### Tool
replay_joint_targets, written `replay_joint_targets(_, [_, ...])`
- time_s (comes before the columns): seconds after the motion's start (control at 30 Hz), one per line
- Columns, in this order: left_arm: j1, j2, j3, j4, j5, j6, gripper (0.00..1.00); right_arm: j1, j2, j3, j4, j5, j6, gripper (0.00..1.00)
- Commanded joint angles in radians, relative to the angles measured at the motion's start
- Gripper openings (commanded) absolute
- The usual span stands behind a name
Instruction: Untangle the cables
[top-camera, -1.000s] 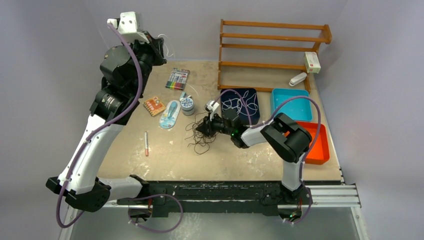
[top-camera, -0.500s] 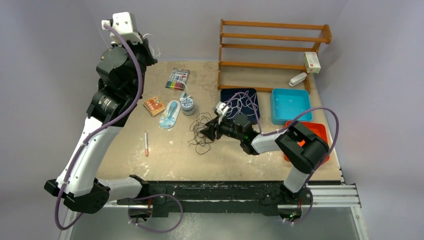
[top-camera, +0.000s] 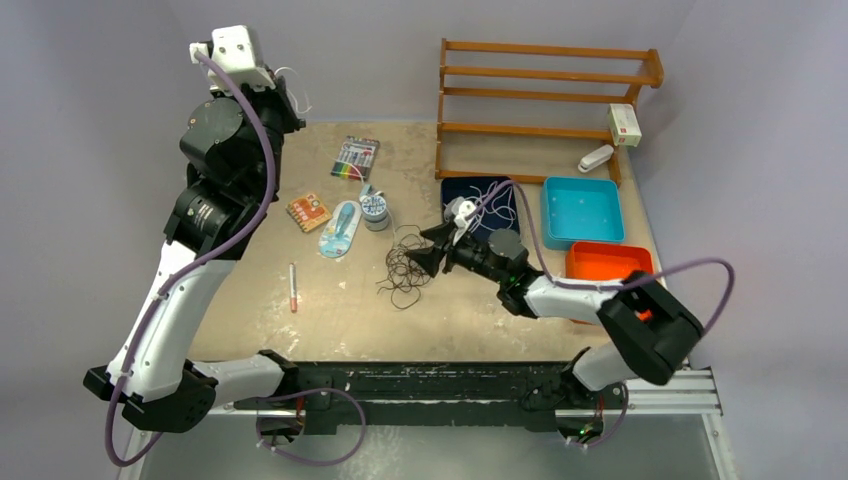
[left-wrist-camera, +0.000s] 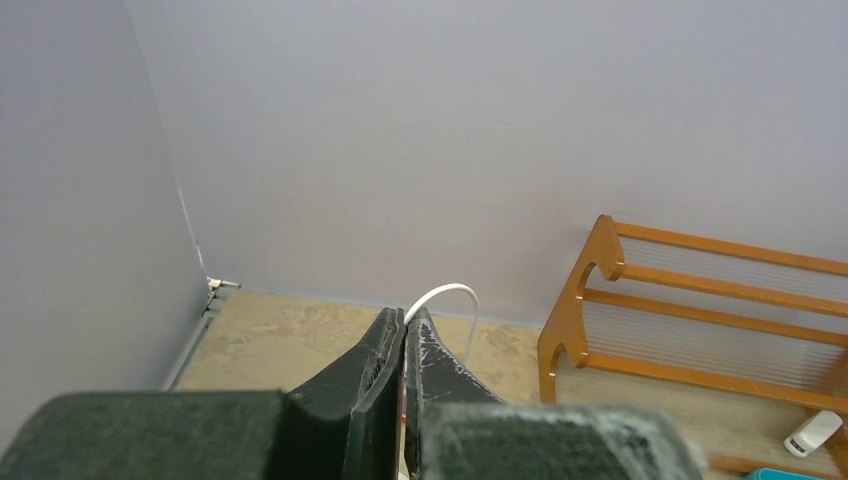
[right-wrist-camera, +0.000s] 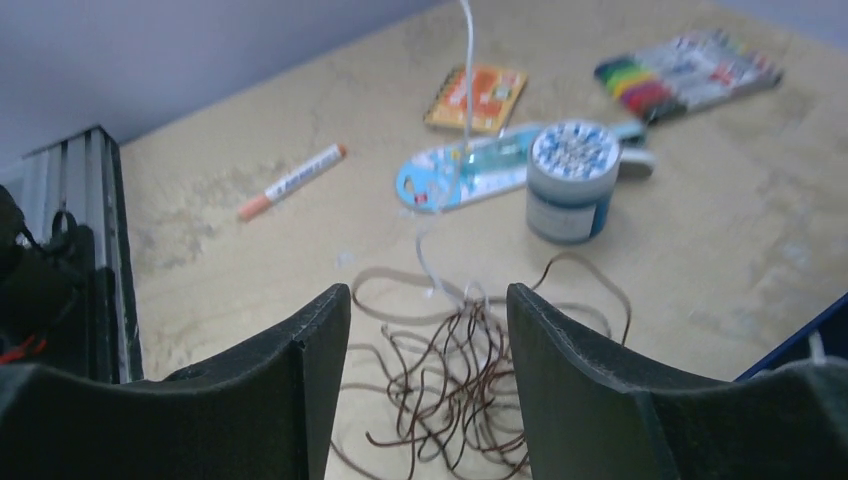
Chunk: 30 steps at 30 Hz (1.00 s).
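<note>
Wooden rack (top-camera: 548, 98), marker pack (top-camera: 355, 158), blue tray (top-camera: 582, 212)

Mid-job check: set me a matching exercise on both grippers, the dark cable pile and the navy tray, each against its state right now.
Column one:
1 left gripper
2 right gripper
3 dark cables
4 navy tray

Column two:
A open, nothing held
B white loops inside
C shut on the white cable
D heaped loose, ungripped

Pairs: 1-C, 2-A, 3-D, 4-B.
</note>
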<state>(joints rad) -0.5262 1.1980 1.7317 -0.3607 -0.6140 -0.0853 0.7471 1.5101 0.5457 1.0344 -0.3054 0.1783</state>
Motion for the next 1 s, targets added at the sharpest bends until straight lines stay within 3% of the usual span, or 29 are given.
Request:
replay_joint_targets(0.0, [-0.003,-0.027,0.011,0.044,0.023,0.007,0.0,0.003,-0.134,0.068,-0.067,0.056,-0.07,0.63])
replay_joint_targets(0.2, [-0.003,-0.032,0.005,0.048,0.029,0.0,0.0,0.003,-0.129,0.198,-0.25,0.081,-0.082,0.7])
replay_joint_targets(0.6, [-0.003,-0.038,-0.009,0.047,0.036,-0.005,0.0,0.002,0.137,0.467,-0.432,-0.007,-0.034,0.65])
replay_joint_targets(0.7, [-0.003,-0.043,-0.014,0.049,0.036,-0.004,0.0,0.002,0.21,0.529,-0.461,0.005,-0.006,0.55])
replay_joint_targets(0.97, [-0.003,-0.057,-0.05,0.046,0.018,0.002,0.0,0.001,0.16,0.523,-0.36,0.047,0.079,0.05])
